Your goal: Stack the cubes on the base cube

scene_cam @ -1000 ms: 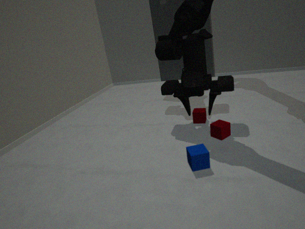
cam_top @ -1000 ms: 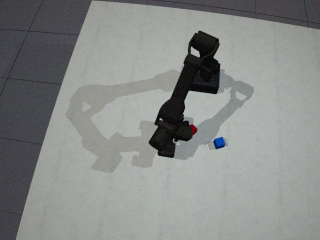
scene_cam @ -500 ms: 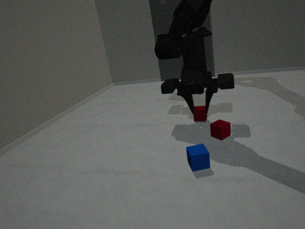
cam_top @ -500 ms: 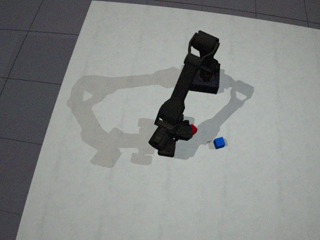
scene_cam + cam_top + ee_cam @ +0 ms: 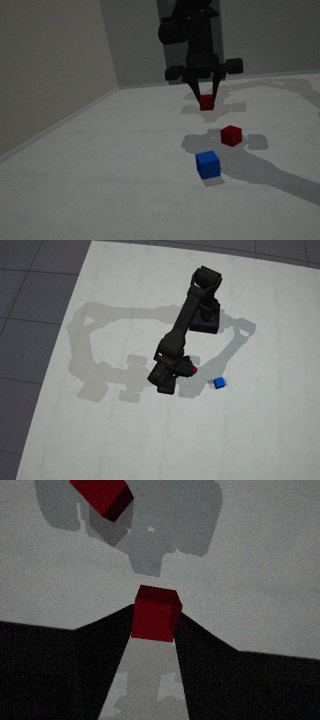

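Red cube (image 5: 206, 102) clamped in the gripper (image 5: 206, 96), above the white table (image 5: 103, 167).
Second red cube (image 5: 231, 135) near at 5 o'clock; blue cube (image 5: 207, 164) beyond.

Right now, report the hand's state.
Hand: closed on the far red cube, which is held above the table surface between the fingers.
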`<state>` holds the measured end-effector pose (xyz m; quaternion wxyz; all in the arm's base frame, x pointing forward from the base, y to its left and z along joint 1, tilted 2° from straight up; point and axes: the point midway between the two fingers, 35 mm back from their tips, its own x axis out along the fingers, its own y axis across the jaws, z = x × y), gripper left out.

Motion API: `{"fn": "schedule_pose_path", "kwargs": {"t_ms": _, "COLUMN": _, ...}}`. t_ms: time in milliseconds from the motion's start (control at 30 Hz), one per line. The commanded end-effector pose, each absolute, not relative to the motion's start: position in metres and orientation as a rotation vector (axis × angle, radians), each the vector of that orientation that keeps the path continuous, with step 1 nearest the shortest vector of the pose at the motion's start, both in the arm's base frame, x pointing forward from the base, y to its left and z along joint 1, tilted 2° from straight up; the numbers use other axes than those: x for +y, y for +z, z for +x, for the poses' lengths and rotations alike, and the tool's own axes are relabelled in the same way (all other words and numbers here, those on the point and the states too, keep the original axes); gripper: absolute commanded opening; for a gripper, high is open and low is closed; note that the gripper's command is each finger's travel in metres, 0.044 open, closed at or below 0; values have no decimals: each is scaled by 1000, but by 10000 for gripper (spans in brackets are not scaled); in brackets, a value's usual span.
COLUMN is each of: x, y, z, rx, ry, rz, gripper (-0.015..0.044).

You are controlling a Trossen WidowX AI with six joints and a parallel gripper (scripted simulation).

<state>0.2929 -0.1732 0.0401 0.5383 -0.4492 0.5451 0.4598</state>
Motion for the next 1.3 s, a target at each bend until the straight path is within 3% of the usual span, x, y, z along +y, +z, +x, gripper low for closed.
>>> {"fn": "schedule_pose_path", "kwargs": {"t_ms": 0, "x": -174, "y": 56, "z": 294, "rx": 1292, "ry": 1080, "rz": -1071, "gripper": 105}}
{"fn": "schedule_pose_path", "kwargs": {"t_ms": 433, "x": -171, "y": 96, "z": 290, "rx": 1292, "ry": 1080, "rz": -1070, "gripper": 105}}
{"fn": "schedule_pose_path", "kwargs": {"t_ms": 1267, "x": -105, "y": 84, "z": 315, "rx": 1328, "ry": 1001, "rz": -988, "gripper": 105}}
